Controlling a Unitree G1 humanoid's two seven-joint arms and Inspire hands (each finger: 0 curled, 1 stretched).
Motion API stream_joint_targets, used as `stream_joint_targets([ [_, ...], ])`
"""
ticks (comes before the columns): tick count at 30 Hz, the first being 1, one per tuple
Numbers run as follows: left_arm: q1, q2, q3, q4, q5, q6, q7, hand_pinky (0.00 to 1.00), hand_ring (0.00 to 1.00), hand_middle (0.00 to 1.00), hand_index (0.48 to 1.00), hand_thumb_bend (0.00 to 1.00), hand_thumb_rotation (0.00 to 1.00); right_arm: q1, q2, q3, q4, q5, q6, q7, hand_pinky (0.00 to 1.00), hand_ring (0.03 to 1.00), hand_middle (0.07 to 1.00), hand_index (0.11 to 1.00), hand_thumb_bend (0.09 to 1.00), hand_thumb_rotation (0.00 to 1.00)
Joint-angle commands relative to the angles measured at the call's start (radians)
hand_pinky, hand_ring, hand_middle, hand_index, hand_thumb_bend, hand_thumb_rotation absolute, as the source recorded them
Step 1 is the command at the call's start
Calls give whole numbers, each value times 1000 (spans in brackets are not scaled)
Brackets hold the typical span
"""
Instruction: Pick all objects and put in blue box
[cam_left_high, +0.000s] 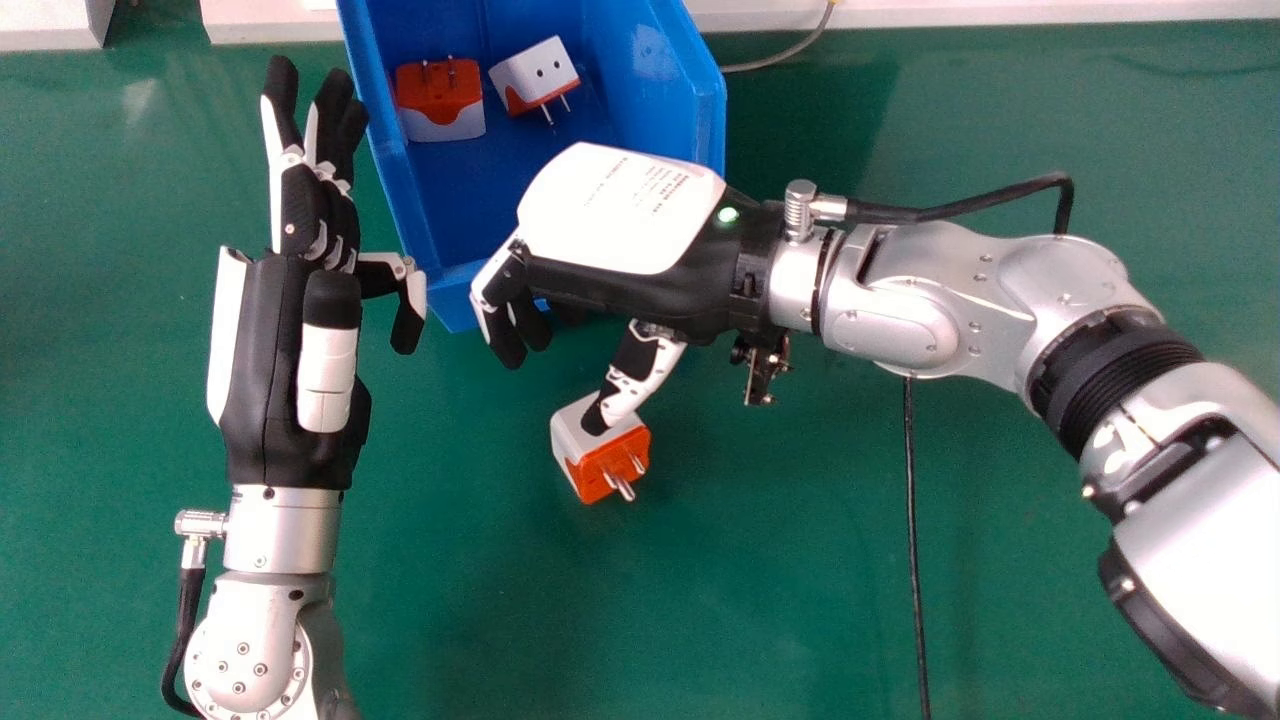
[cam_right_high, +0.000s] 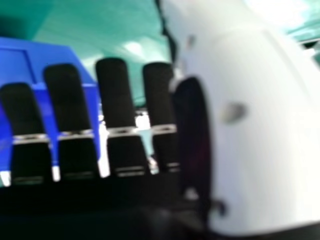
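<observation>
Steadily, square up to the plug

The right robot hand (cam_left_high: 620, 215) is loosely spread, its thumb over the plug (cam_left_high: 600, 462) on the counter (cam_left_high: 450, 560), near the box (cam_left_high: 670, 100). Best lower the fingers opposite the thumb before pinching. Left robot hand (cam_left_high: 280, 370): beside the box.

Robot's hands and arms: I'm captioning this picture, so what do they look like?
The left hand and right hand are black with white shell pieces. The right one's back has a smooth white cover with small print, and a green light glows beside it. The left forearm and right forearm are silver, with rounded joints, screws and black cables on silver connectors.
</observation>
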Motion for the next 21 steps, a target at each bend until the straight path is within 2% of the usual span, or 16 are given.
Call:
stream_joint_targets([
  [1,-10,5,4,-5,3,-21,-2,0,1000,1000,922,1000,962,-21,0,-9,-4,23,7,20,401,409,500,512,516,0],
  [3,-10,5,4,-4,3,-22,-2,0,1000,1000,923,1000,962,-15,6,-11,4,36,15,57,394,404,498,517,515,0],
  [7,-11,4,5,-1,-3,-26,-9,0,1000,1000,923,1000,963,-3,19,-20,12,77,84,229,407,410,502,513,516,0],
  [10,-9,4,4,-5,-4,-24,-12,0,1000,1000,923,1000,963,7,21,-19,2,90,113,267,407,410,502,513,516,0],
  [12,-8,4,3,-8,-5,-23,-14,0,1000,1000,922,1000,964,13,26,-19,3,98,130,278,503,535,612,616,688,47],
  [13,-8,3,3,-10,-6,-22,-16,0,1000,1000,922,1000,964,15,28,-19,4,101,136,281,503,535,612,616,688,47],
  [14,-8,3,3,-10,-8,-21,-18,0,1000,1000,921,1000,963,17,30,-15,3,97,143,280,577,622,693,696,801,88],
  [18,-7,1,4,-12,-12,-18,-22,0,1000,1000,919,1000,961,20,31,-6,-2,96,157,280,665,729,792,794,936,138],
  [21,-4,-2,3,-16,-12,-13,-22,0,1000,1000,918,1000,958,28,32,2,0,87,166,262,692,766,825,823,975,152],
])
